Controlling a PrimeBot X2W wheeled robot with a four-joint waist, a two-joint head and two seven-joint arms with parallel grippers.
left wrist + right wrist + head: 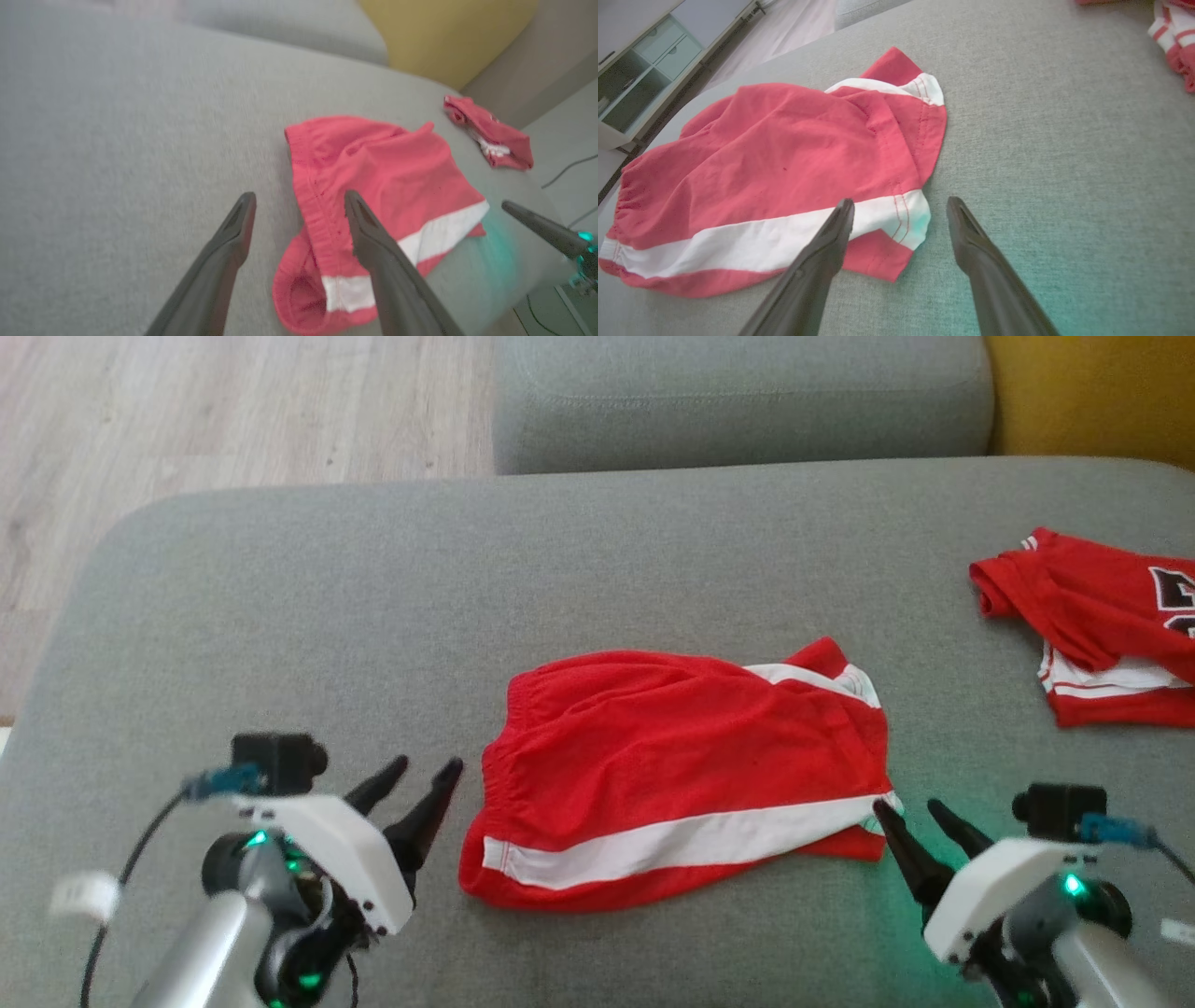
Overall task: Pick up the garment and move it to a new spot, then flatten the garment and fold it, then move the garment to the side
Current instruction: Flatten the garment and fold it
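Red white-striped shorts (681, 775) lie on a grey cushion (373, 616) between the open, empty left gripper (428, 765) and right gripper (906, 805); a nearby red jersey (1102, 607) bears black lettering, cut off and unreadable

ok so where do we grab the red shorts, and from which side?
Two-handed, by the ends. The red shorts lie crosswise and fairly flat. The gathered waistband faces the open left gripper, and the hem corner sits by the open right gripper. I'd bring each gripper in low from its own side and pinch that stitched edge, since both edges look exposed.
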